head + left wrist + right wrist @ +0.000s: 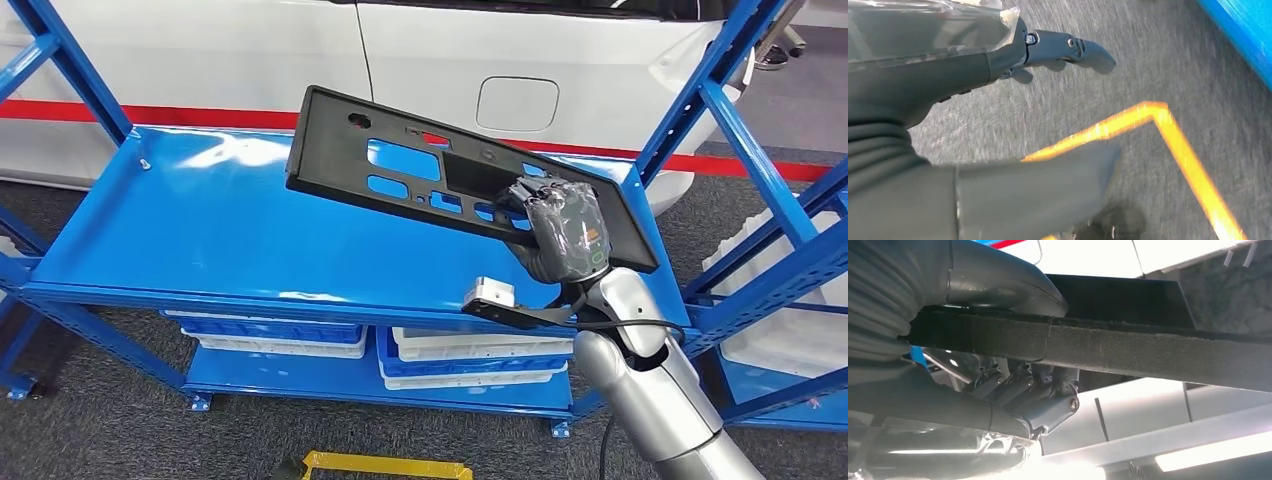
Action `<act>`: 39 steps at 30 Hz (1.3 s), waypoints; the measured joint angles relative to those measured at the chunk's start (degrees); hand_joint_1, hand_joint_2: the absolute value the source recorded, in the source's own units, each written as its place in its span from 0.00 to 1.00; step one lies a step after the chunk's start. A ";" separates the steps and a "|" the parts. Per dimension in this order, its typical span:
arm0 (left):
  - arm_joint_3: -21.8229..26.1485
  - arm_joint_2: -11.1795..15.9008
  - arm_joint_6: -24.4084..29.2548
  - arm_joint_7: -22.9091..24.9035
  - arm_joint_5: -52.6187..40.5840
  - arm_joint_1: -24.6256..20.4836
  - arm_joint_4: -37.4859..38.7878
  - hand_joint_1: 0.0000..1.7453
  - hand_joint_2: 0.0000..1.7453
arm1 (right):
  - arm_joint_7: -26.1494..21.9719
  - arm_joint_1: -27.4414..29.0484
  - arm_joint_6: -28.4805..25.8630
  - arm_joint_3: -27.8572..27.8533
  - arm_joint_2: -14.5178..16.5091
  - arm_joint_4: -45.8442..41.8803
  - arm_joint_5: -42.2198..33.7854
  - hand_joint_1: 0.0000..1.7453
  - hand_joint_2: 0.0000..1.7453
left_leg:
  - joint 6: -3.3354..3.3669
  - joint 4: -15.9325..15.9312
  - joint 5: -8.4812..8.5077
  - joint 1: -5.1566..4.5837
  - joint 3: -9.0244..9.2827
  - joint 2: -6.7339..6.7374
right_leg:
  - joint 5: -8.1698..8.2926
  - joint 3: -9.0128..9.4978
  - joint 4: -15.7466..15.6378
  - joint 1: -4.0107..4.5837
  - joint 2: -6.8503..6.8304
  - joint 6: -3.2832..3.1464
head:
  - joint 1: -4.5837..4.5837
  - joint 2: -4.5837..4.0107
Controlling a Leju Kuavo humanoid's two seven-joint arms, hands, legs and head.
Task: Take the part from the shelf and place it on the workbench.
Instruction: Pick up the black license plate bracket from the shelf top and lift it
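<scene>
A flat black panel part [400, 165] with several cut-outs hangs tilted above the blue shelf [200, 230], its far-left end raised. My right hand [565, 232] grips the panel near its right end. In the right wrist view the panel's edge [1128, 347] runs between the thumb [998, 282] and the darker fingers [1048, 400]. My left hand [998, 115] hangs over the grey floor, its fingers [1073, 50] apart from the thumb and holding nothing.
Blue uprights [720, 90] frame the shelf on both sides. Blue and white bins [470, 355] sit on the lower shelf. A white car [450, 60] stands behind. Yellow floor tape [1168, 145] runs below, and a second blue rack [790, 290] stands at the right.
</scene>
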 joint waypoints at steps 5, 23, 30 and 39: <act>-0.44 0.38 1.19 -2.18 -1.36 -0.07 0.01 0.00 1.00 | 0.04 3.76 -0.11 0.04 -0.88 -2.83 1.24 0.87 1.00 | -0.47 7.00 -4.34 -0.53 -3.30 0.33 | 0.93 1.11 -1.51 -1.22 -0.39 -0.15 | -0.08 0.00; -1.59 0.24 8.92 -5.97 -0.15 0.14 0.05 0.00 1.00 | 0.30 8.83 -1.44 -0.76 -2.90 -5.44 4.27 0.86 1.00 | 0.82 0.71 -0.27 0.37 -0.39 0.41 | -7.19 -8.74 18.54 -2.39 0.01 2.56 | 0.17 0.00; -1.62 -0.42 7.65 -3.14 -0.88 0.35 0.08 0.00 1.00 | -0.66 9.24 -1.61 -0.91 -3.17 -6.28 3.62 0.86 1.00 | 0.48 0.37 0.00 0.65 -0.21 0.42 | -0.65 0.48 0.19 -1.50 0.00 2.33 | 0.09 0.00; -1.48 -0.15 6.10 -2.42 -0.48 0.98 0.14 0.00 1.00 | -1.27 9.78 -2.10 -0.75 -3.35 -6.82 2.86 0.86 1.00 | -1.61 15.59 -7.40 0.60 -7.60 0.56 | 0.79 1.82 -1.91 -2.76 -0.59 0.86 | -0.52 0.00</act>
